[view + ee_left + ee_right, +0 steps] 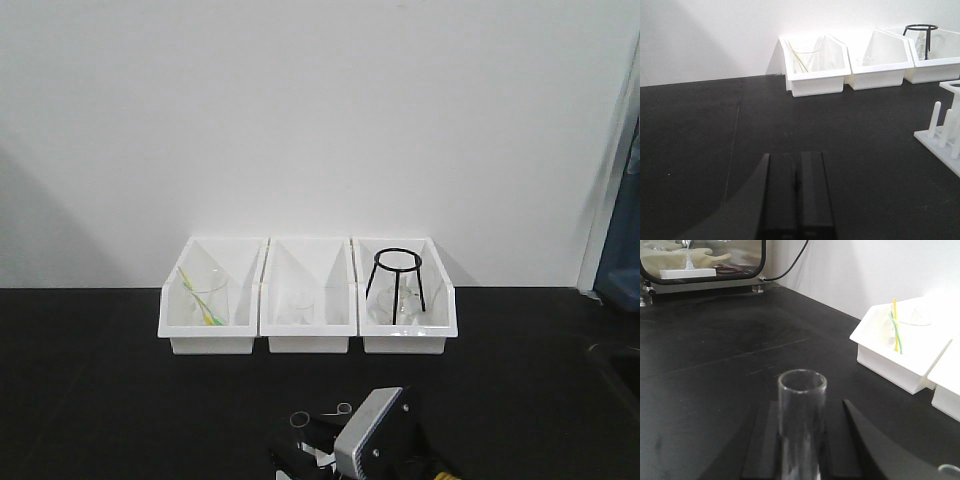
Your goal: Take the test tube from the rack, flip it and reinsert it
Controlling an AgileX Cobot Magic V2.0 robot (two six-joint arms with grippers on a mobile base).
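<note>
My right gripper (801,440) is shut on a clear glass test tube (801,410). The tube stands upright between the fingertips with its open mouth pointing up, above the black table. In the front view this arm (375,440) sits at the bottom centre, and a glass rim (298,420) shows beside it. The white rack (945,132), with its upright pegs, is cut off at the right edge of the left wrist view. My left gripper (796,165) is shut and empty, low over the bare black table, left of the rack.
Three white open-front bins (308,340) stand along the back wall. The left one holds a beaker with yellow-green sticks (205,300), the right one a black tripod stand (397,275). A glass-fronted box (700,260) stands at the far end in the right wrist view.
</note>
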